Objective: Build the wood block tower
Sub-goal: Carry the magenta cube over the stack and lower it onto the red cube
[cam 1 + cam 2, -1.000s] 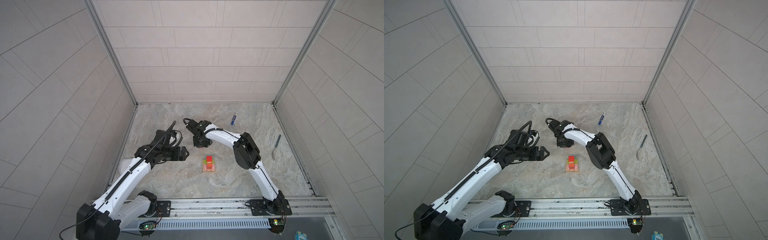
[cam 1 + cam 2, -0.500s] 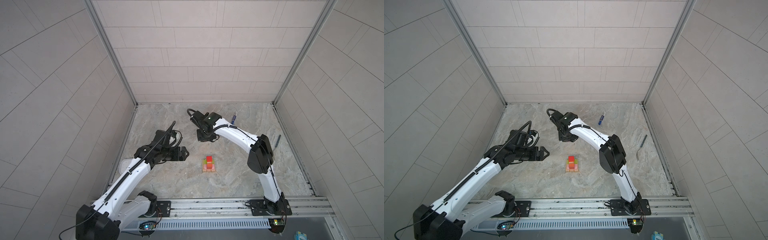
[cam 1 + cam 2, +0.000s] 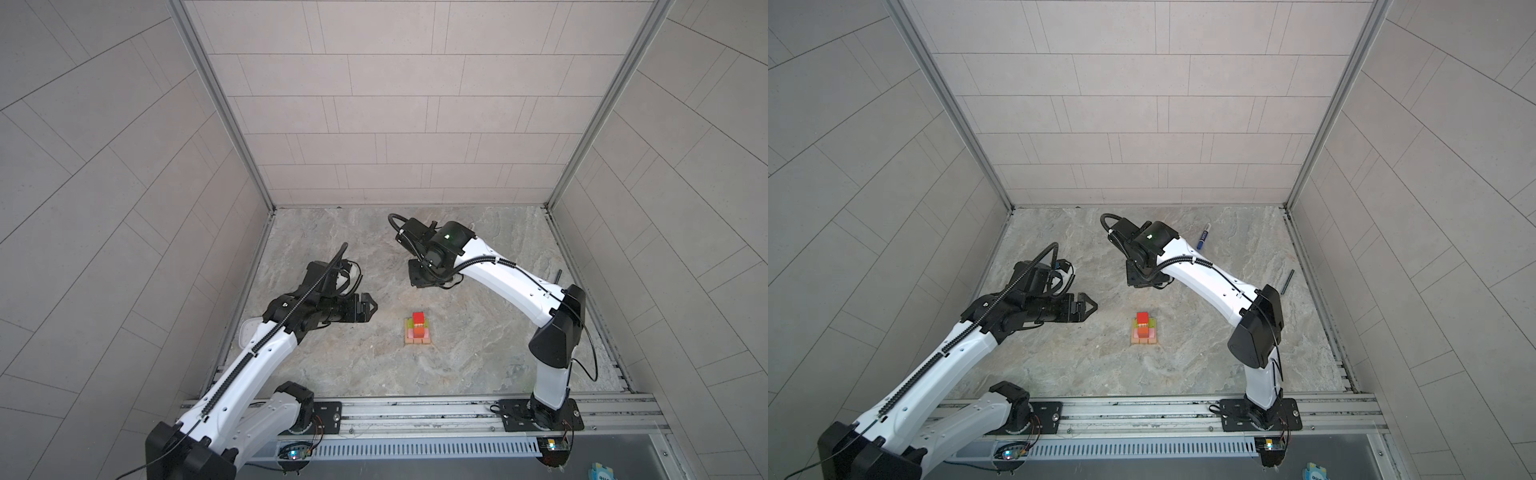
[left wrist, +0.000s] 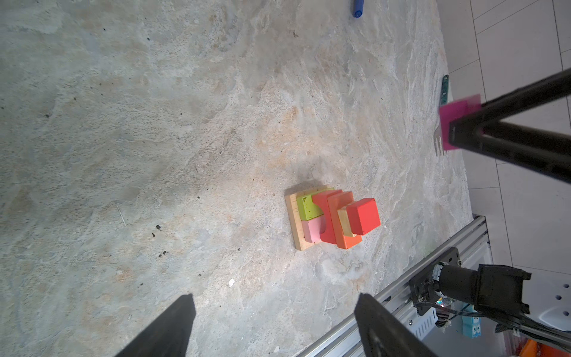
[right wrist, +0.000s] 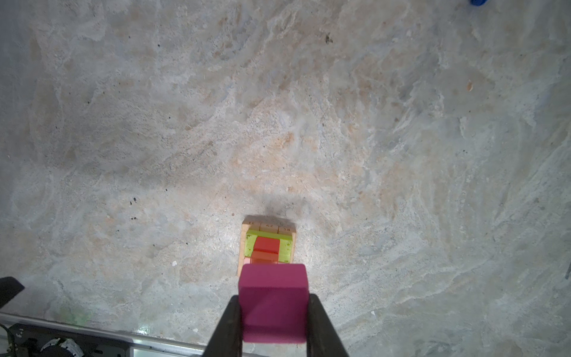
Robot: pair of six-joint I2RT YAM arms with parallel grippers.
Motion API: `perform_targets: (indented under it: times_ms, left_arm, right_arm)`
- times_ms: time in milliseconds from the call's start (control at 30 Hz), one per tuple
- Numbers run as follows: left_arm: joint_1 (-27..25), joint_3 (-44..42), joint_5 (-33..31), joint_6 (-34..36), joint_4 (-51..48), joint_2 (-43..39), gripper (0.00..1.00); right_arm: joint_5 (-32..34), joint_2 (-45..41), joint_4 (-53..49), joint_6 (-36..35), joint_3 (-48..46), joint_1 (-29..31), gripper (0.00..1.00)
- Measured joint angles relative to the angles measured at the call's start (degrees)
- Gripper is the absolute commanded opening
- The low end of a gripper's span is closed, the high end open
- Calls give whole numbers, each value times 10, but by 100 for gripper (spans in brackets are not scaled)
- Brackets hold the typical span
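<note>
The wood block tower [image 3: 419,330] [image 3: 1144,330] stands mid-floor. It has a tan plank base, lime-green and pink bricks, a red arch, an orange brick, and a red cube [image 4: 363,216] on top. My right gripper [image 5: 273,309] is shut on a magenta cube [image 5: 273,296] [image 4: 457,120]. It hangs in the air behind the tower [image 5: 267,244], pointing down. Both top views hide the magenta cube under the right wrist [image 3: 432,257]. My left gripper [image 3: 372,307] [image 3: 1094,307] [image 4: 275,301] hovers left of the tower [image 4: 333,216], open and empty.
A blue marker [image 3: 1202,237] [image 4: 357,7] lies at the back. A dark-handled fork [image 3: 1287,282] [image 4: 444,89] lies by the right wall. A metal rail [image 3: 415,409] runs along the front edge. A white object [image 3: 249,336] lies by the left wall under the left arm.
The right arm's elbow has swung out to the right, and its wrist has risen and shifted slightly right with the magenta cube. The left arm has barely moved.
</note>
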Motion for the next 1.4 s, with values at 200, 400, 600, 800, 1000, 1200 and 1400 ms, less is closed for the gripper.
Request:
perform_targets:
  times_ms: [200, 400, 600, 800, 1000, 1200, 1400]
  left_arm:
    - [0, 0, 2, 0, 0, 0, 88]
    - [0, 0, 2, 0, 0, 0, 88]
    - [0, 0, 2, 0, 0, 0, 88]
    - [0, 0, 2, 0, 0, 0, 88]
    - [0, 0, 3, 0, 0, 1, 88]
    - [0, 0, 6, 0, 0, 1, 88]
    - [1, 0, 8, 0, 0, 1, 88]
  right_arm:
    - [-7, -12, -1, 24, -46, 28, 23]
    - [-17, -12, 11, 40, -79, 47, 23]
    - [-23, -12, 36, 55, -107, 53, 23]
    - [-25, -13, 53, 66, -130, 54, 23]
    - [-25, -15, 69, 82, -145, 57, 24]
    - [-25, -30, 85, 95, -157, 65, 24]
    - [-25, -31, 93, 104, -166, 69, 25]
